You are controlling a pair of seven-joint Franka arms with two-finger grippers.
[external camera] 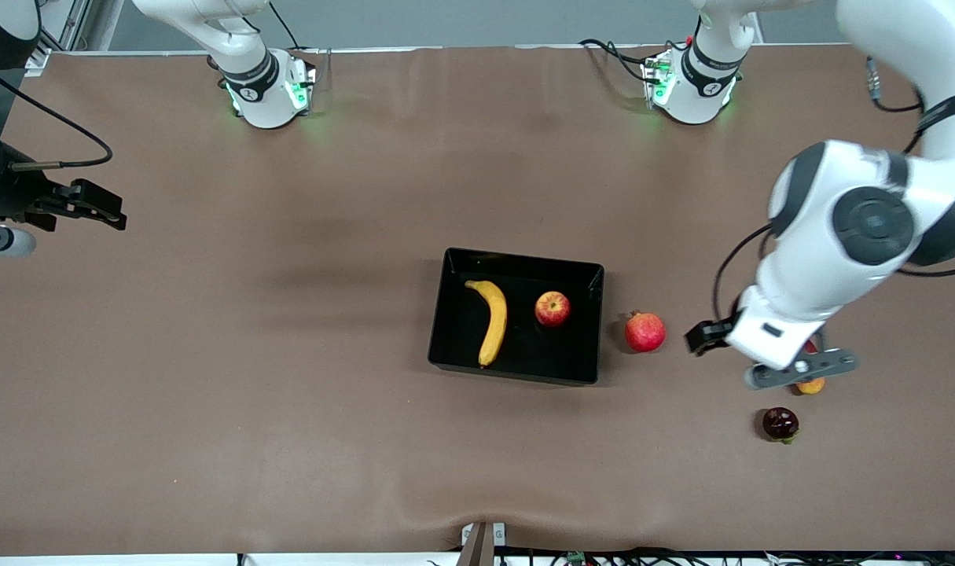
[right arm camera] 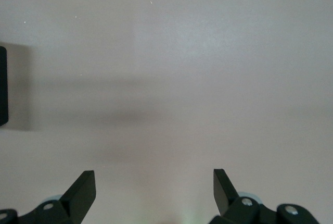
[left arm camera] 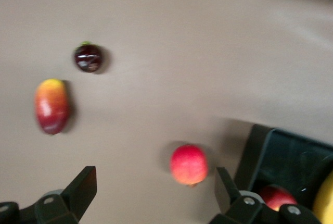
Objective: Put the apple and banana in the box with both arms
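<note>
Banana (external camera: 490, 321) and apple (external camera: 552, 309) both inside the box (external camera: 516, 261), lying side by side and apart, apple toward the left arm's end, box near the table's middle. Pomegranate (external camera: 644, 332) just beside the box at the left arm's end; mango (left arm camera: 51, 106) and a dark round fruit (external camera: 780, 423) well apart from it, nearer the front camera. Left gripper (left arm camera: 156, 190) up over bare table between pomegranate and mango, fingers spread, holding nothing; right gripper (external camera: 92, 204) over bare table at the right arm's end, well apart from the box, fingers spread, empty.
</note>
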